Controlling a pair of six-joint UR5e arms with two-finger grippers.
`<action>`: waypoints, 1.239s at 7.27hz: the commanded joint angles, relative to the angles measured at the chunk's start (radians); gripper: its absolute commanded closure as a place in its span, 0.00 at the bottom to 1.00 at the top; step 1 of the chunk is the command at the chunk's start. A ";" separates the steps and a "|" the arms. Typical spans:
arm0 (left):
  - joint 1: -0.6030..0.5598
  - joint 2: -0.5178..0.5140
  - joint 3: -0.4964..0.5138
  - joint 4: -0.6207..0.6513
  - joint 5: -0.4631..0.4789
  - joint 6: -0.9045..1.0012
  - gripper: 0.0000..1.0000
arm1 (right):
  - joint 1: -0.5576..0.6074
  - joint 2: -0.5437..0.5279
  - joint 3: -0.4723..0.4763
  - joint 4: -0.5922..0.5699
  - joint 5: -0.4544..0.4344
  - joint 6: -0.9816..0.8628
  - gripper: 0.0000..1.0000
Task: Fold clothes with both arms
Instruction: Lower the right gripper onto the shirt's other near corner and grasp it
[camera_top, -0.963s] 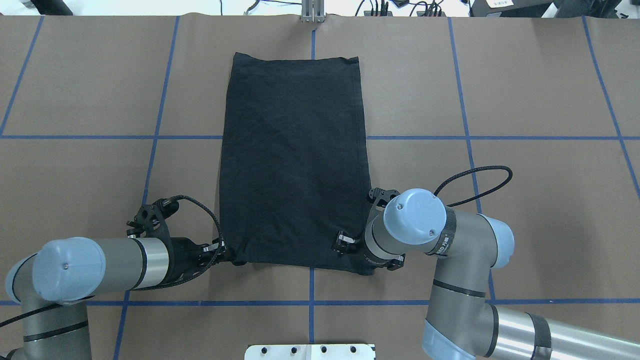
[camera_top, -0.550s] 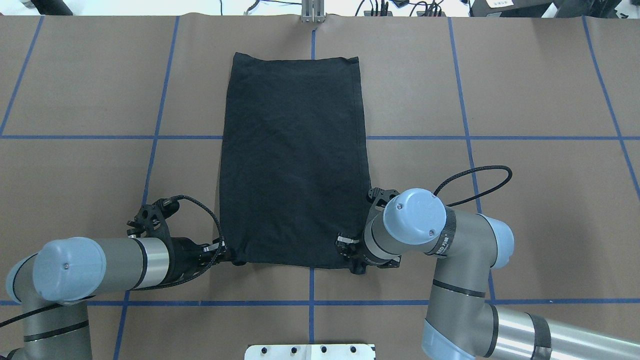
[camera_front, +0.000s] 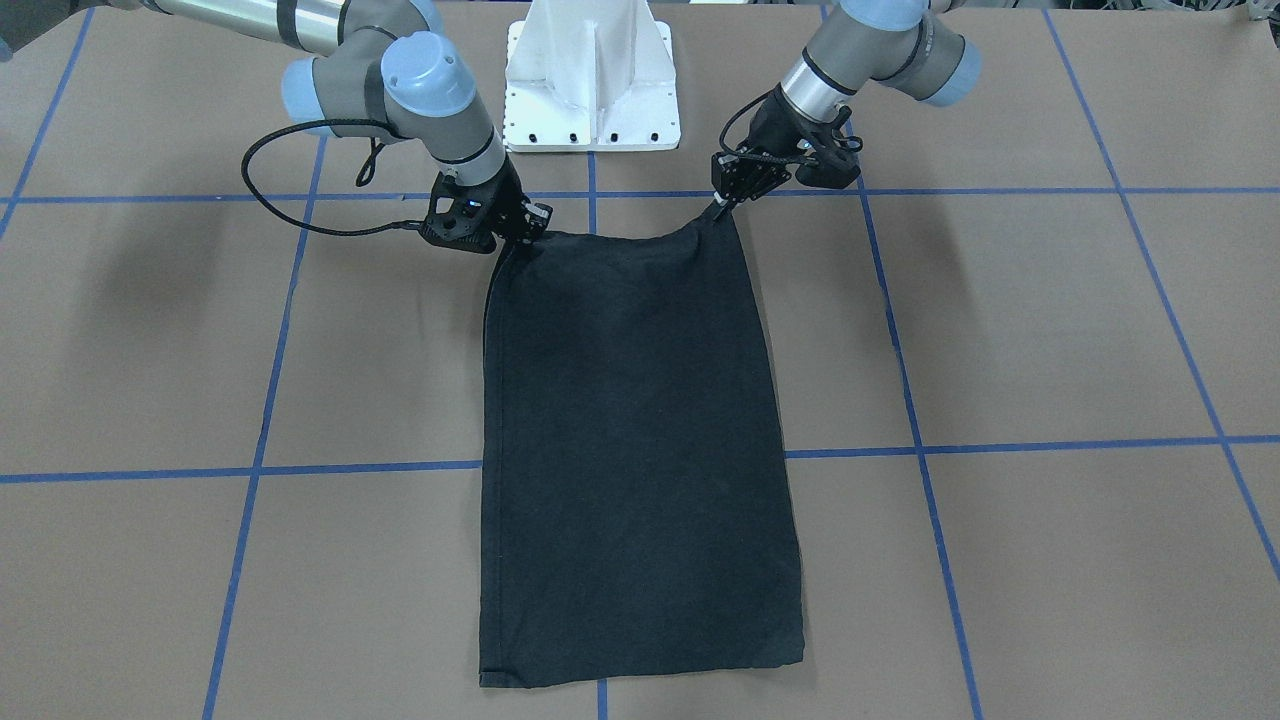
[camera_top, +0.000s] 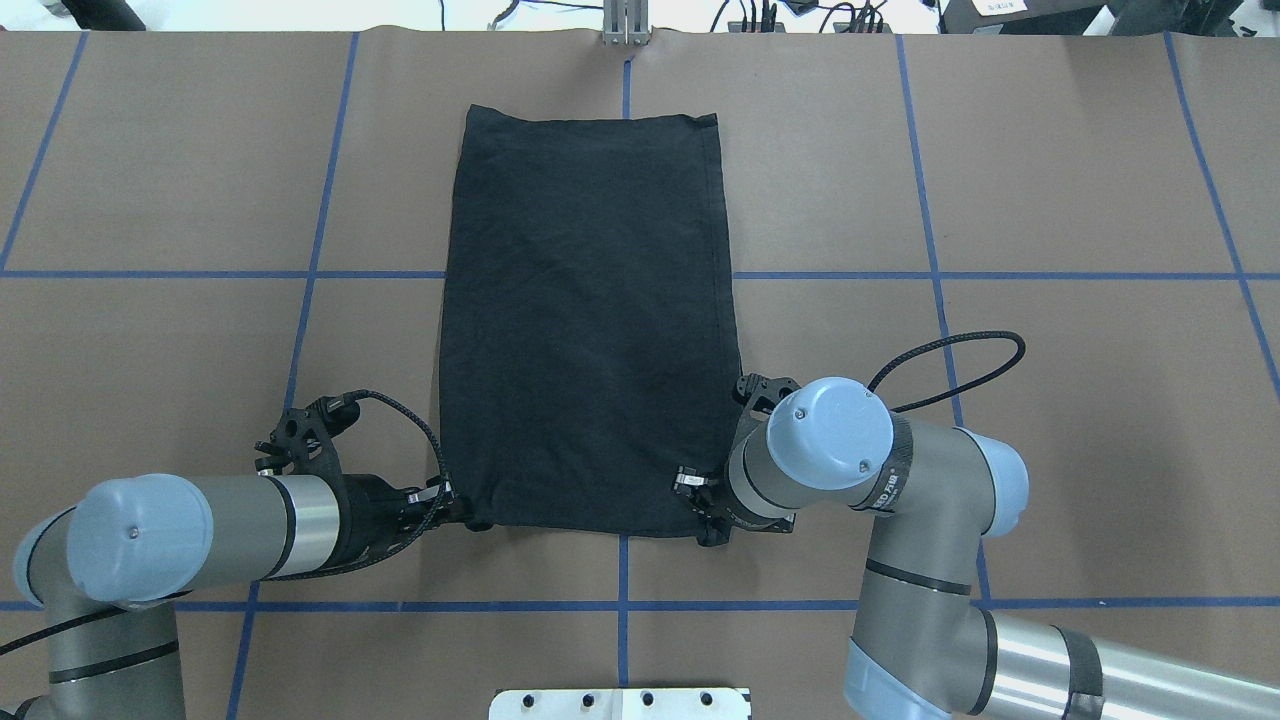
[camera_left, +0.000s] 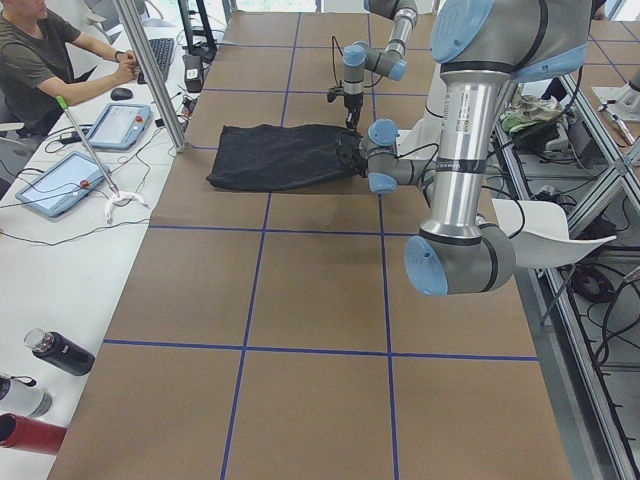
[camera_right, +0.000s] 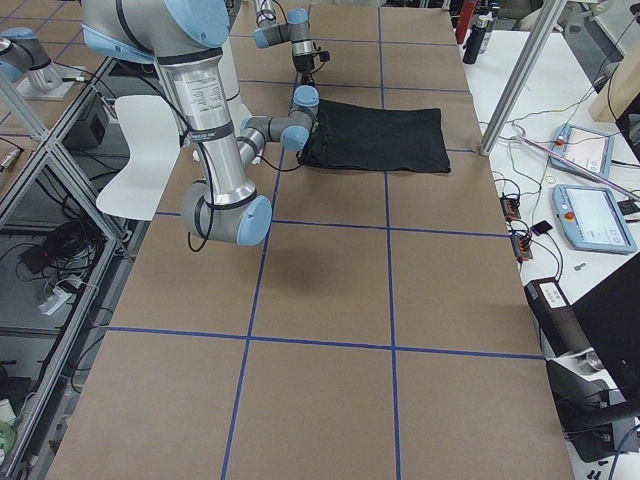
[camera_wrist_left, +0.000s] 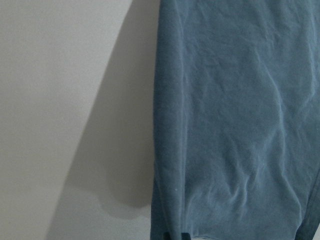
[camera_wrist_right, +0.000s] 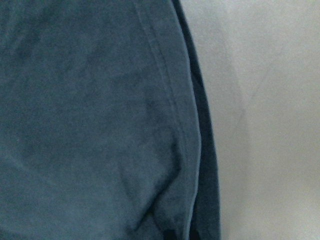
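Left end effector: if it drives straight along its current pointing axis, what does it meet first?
The T-shirt: the left end effector seems shut on its near corner, angled down. Right behind the cloth lies the table; depth unclear.

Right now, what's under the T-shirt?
The brown table surrounds the T-shirt, and blue tape lines run under it from both sides. Anything else beneath the cloth is covered.

The T-shirt (camera_top: 585, 320) lay lengthwise on the table (camera_top: 1050, 180); the left gripper (camera_top: 464, 520) at its near-left corner; the right gripper (camera_top: 709, 534) at its near-right corner.
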 joint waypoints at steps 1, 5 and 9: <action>0.000 -0.001 -0.001 0.000 0.000 0.000 1.00 | 0.003 0.000 0.008 0.011 0.006 -0.002 1.00; -0.003 0.016 -0.053 0.000 -0.002 0.000 1.00 | 0.015 -0.031 0.118 0.013 0.125 -0.014 1.00; 0.067 0.079 -0.187 0.000 -0.009 -0.009 1.00 | 0.017 -0.112 0.215 0.012 0.285 -0.014 1.00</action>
